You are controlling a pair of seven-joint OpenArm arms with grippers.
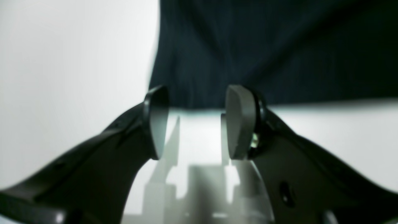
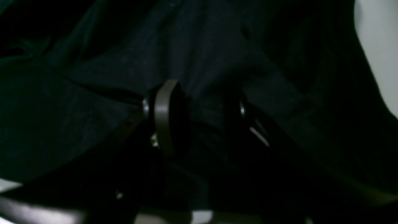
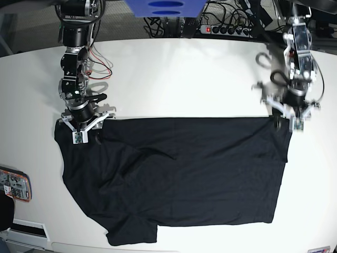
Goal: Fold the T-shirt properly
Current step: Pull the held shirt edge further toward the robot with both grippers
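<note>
Left pincer (image 1: 194, 121) parted at T-shirt (image 3: 179, 174) corner, right pincer (image 2: 199, 119) state unclear over cloth

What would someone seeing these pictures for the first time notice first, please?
The eye goes first to the black T-shirt, spread wide over the white table and filling most of its near half. Next come the two arms at the shirt's far corners: the right gripper over the corner on the base view's left, and the left gripper at the corner on its right, jaws apart with only table showing between them.
</note>
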